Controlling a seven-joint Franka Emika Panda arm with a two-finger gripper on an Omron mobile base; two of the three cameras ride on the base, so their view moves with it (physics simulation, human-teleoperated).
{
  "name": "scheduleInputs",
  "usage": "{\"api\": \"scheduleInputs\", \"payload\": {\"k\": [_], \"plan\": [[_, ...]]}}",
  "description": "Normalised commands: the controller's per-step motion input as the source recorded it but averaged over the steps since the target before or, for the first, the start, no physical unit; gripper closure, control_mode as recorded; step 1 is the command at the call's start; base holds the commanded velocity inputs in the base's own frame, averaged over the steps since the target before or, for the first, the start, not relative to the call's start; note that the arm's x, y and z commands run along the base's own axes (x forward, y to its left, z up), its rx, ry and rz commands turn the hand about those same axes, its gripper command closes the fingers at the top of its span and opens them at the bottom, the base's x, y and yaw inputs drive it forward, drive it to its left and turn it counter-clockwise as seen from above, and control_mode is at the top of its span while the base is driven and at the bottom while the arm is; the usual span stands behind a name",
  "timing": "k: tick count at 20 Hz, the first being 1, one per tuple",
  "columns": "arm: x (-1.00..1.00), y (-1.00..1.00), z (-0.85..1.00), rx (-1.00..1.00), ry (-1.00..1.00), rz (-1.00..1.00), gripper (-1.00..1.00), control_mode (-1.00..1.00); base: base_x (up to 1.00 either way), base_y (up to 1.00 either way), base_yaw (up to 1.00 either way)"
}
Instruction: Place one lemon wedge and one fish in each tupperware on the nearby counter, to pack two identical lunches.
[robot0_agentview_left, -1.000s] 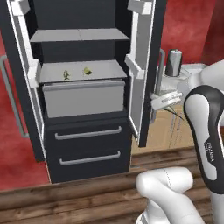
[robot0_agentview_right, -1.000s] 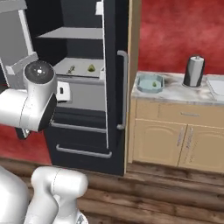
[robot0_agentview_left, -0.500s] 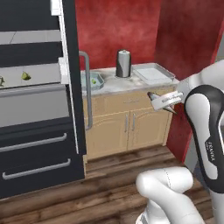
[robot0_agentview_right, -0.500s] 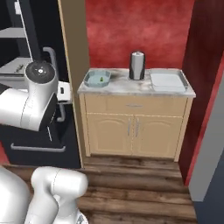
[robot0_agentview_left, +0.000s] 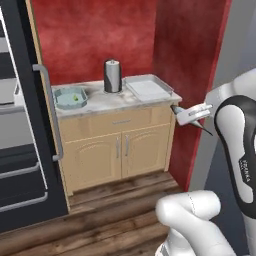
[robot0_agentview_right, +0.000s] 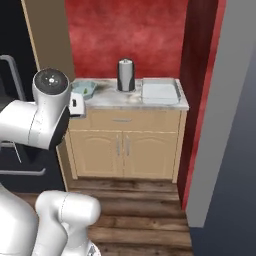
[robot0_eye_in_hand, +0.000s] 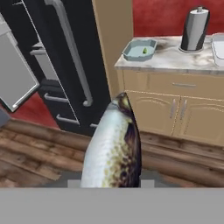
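My gripper (robot0_eye_in_hand: 111, 183) is shut on a silvery, dark-backed fish (robot0_eye_in_hand: 114, 146) that sticks out ahead of it, over the wooden floor in front of the counter (robot0_eye_in_hand: 175, 61). In the left base view the gripper (robot0_agentview_left: 176, 109) hangs just right of the counter's (robot0_agentview_left: 107, 102) right end. The pale blue octagonal tupperware (robot0_agentview_left: 57, 95) (robot0_agentview_right: 77, 85) (robot0_eye_in_hand: 129, 51) sits at the counter's left end and holds one lemon wedge (robot0_agentview_left: 75, 98) (robot0_agentview_right: 86, 90) (robot0_eye_in_hand: 144, 50). At the right end lies the white-grey rectangular tupperware (robot0_agentview_left: 148, 89) (robot0_agentview_right: 160, 92) (robot0_eye_in_hand: 218, 48), bare inside.
A dark cylindrical paper-towel holder (robot0_agentview_left: 113, 76) (robot0_agentview_right: 126, 75) (robot0_eye_in_hand: 194, 29) stands between the two trays. The black fridge (robot0_agentview_left: 20, 150) with its long door handle (robot0_agentview_left: 47, 110) (robot0_eye_in_hand: 74, 57) is on the left. A red wall (robot0_agentview_left: 185, 60) closes the counter's right side.
The base has driven right: both base views have swung from the open fridge to the counter. The fish stays in the shut gripper.
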Motion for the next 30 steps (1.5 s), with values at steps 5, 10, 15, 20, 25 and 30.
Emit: {"api": "scheduleInputs", "payload": {"k": [5, 10, 15, 20, 25, 30], "plan": [[0.0, 0.0, 0.0, 0.0, 0.0, 0.0, 1.0, 1.0, 0.89, 0.0, 0.03], [0.0, 0.0, 0.0, 0.0, 0.0, 0.0, 1.0, 1.0, 0.98, 0.0, 0.09], [0.0, 0.0, 0.0, 0.0, 0.0, 0.0, 1.0, 1.0, 0.96, 0.0, 0.07], [0.0, 0.0, 0.0, 0.0, 0.0, 0.0, 1.0, 1.0, 1.0, 0.0, 0.08], [0.0, 0.0, 0.0, 0.0, 0.0, 0.0, 1.0, 1.0, 1.0, 0.0, 0.05], [0.0, 0.0, 0.0, 0.0, 0.0, 0.0, 1.0, 1.0, 1.0, 0.0, 0.02]]}}
